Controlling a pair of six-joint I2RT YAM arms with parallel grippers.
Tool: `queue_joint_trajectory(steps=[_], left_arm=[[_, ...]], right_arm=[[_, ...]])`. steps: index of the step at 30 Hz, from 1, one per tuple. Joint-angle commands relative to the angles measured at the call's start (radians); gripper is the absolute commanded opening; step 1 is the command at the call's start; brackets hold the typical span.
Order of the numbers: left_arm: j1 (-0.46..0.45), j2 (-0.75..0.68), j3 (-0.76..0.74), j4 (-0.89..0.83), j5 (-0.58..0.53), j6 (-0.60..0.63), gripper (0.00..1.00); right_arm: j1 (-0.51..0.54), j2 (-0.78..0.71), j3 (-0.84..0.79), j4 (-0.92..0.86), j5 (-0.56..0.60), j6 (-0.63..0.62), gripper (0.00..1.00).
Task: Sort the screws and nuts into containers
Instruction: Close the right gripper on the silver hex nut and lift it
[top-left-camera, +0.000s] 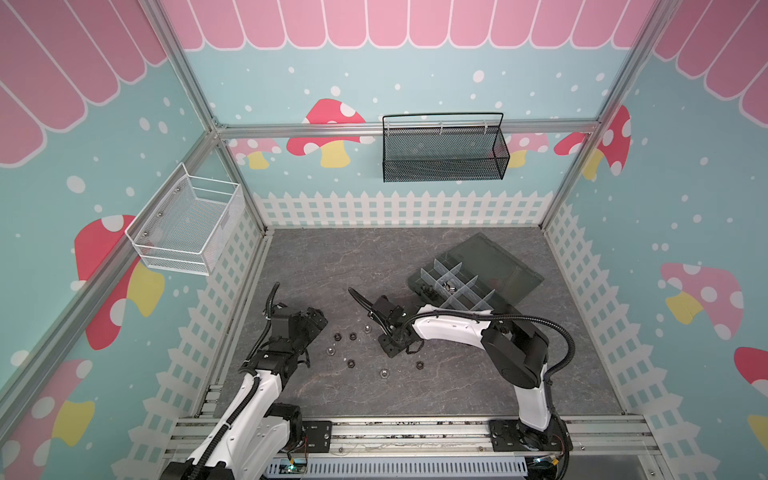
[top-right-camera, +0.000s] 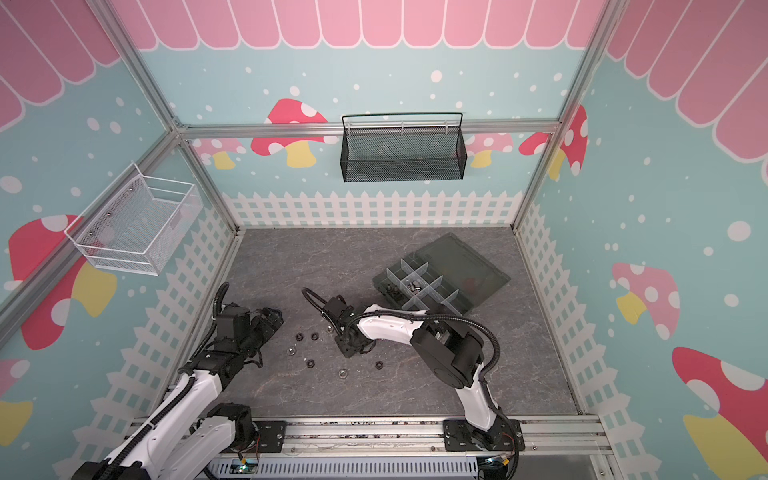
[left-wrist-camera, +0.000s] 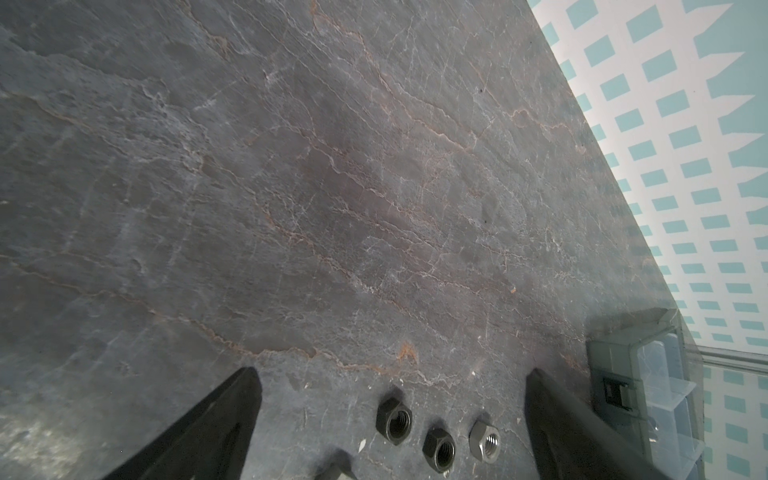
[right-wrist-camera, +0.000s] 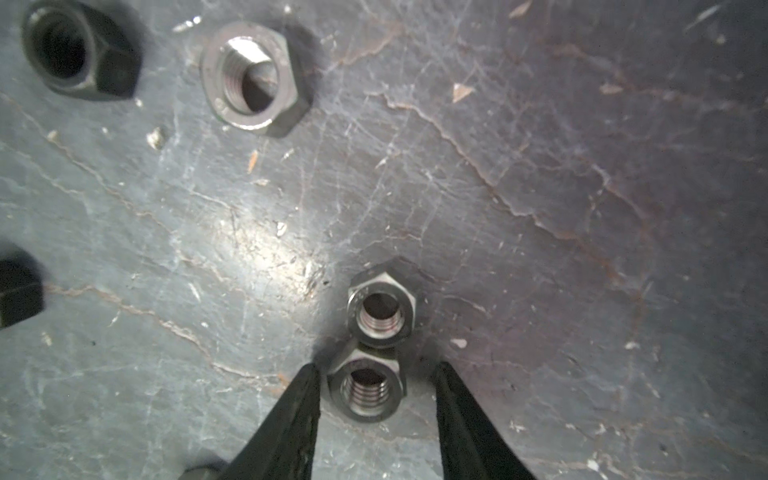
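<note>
Several black and silver nuts (top-left-camera: 351, 363) lie loose on the slate table in both top views. My right gripper (right-wrist-camera: 376, 370) points down, open around a silver nut (right-wrist-camera: 368, 386); one finger is at the nut's side and a gap shows at the other finger. A second silver nut (right-wrist-camera: 381, 309) touches the first. My left gripper (left-wrist-camera: 392, 372) is wide open and empty, with two black nuts (left-wrist-camera: 394, 419) and a silver nut (left-wrist-camera: 484, 440) on the table between its fingers. The containers (top-left-camera: 461, 286) stand open at back right; small pieces (top-left-camera: 426, 289) lie in two compartments. I cannot make out any screws.
The box's lid (top-left-camera: 494, 266) lies flat behind it. A black mesh basket (top-left-camera: 444, 149) hangs on the back wall and a white wire basket (top-left-camera: 187, 224) on the left wall. Fence-print walls close in the table; an aluminium rail (top-left-camera: 415, 432) runs along the front.
</note>
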Motion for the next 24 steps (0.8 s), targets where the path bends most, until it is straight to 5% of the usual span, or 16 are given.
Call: queue_joint_trajectory(steps=[1,24], left_arm=[[0.005,0.005,0.000,0.001,-0.006,-0.007,1.00],[0.008,0.013,-0.014,0.027,0.001,-0.011,1.00]], right_arm=[[0.001,0.040,0.015,-0.014,0.007,-0.008,0.43],[0.007,-0.017,-0.065,-0.044,-0.053,0.007,0.23]])
